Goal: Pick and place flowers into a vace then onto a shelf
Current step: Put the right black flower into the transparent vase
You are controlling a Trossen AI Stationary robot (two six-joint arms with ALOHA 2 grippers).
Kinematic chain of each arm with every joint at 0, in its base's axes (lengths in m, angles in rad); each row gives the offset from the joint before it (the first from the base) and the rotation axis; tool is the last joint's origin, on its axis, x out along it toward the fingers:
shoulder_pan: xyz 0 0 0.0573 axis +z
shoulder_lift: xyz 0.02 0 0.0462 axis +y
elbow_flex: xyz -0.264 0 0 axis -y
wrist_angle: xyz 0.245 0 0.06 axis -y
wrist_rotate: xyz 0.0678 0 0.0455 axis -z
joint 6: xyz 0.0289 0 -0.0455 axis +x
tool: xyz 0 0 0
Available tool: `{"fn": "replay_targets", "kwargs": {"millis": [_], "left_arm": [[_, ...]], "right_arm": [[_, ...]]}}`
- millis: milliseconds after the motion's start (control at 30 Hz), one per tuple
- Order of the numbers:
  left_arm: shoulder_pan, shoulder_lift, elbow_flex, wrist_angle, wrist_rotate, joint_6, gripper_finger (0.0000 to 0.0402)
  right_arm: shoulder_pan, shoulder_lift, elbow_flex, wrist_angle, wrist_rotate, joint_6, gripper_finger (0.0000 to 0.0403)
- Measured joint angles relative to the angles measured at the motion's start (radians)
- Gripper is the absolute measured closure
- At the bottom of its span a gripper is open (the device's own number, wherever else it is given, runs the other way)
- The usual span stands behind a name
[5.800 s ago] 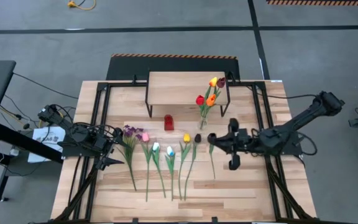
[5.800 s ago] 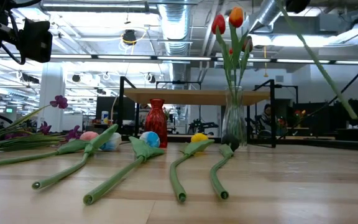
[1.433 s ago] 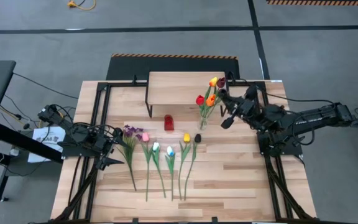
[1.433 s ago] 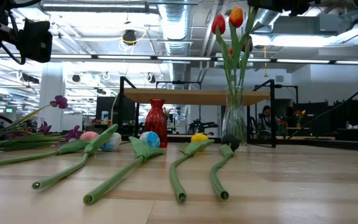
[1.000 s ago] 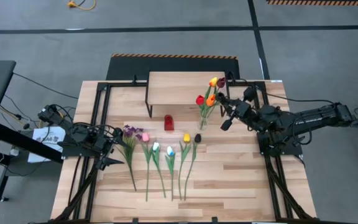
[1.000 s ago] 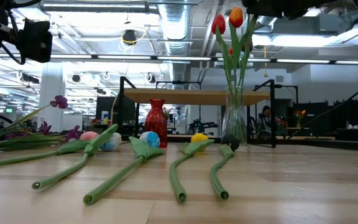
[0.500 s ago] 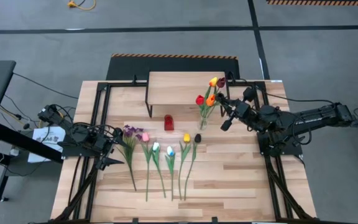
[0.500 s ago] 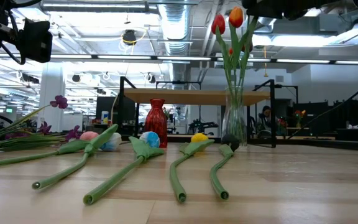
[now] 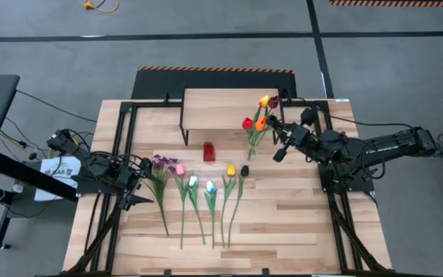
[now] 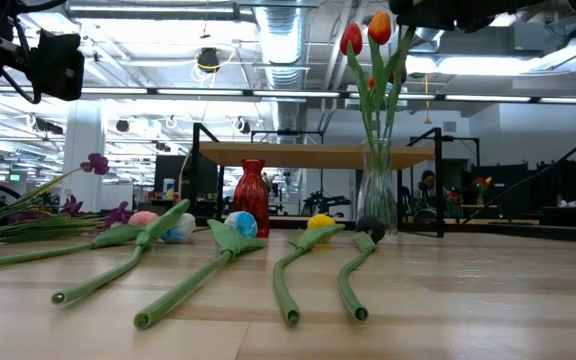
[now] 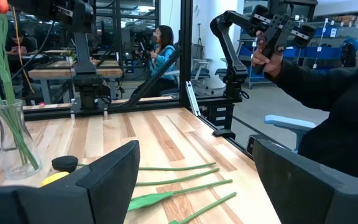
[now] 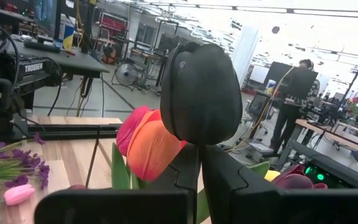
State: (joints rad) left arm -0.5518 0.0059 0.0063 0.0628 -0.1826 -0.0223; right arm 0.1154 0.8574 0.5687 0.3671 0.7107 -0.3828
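Observation:
A clear glass vase stands on the table in front of the shelf. It holds red, orange, yellow and maroon tulips. My right gripper hovers over this bouquet, shut on a dark tulip. Several more flowers lie flat in a row on the planks, with purple sprigs at the left end. My left gripper waits open beside the sprigs. My right gripper pinches the dark tulip between its two fingers right under the head, reaching in roughly level from the table's right. The head stands upright above the fingers. A green stem runs down from the gripper into the vase.
A small red vase stands left of the glass one, in front of the shelf. Black frame rails run along both table sides. Bare planks lie right of the flower row. People are in the room behind.
My right gripper rose slightly over the vase and edged toward it, then kept still, staying shut. The flowers on the table have not moved.

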Motion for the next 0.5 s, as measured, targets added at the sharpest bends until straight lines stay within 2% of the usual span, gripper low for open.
{"fn": "replay_targets", "kwargs": {"millis": [500], "left_arm": [[0.0, 0.0, 0.0, 0.0, 0.0, 0.0, 0.0099]], "right_arm": [[0.0, 0.0, 0.0, -0.044, 0.0, 0.028, 0.0397]]}}
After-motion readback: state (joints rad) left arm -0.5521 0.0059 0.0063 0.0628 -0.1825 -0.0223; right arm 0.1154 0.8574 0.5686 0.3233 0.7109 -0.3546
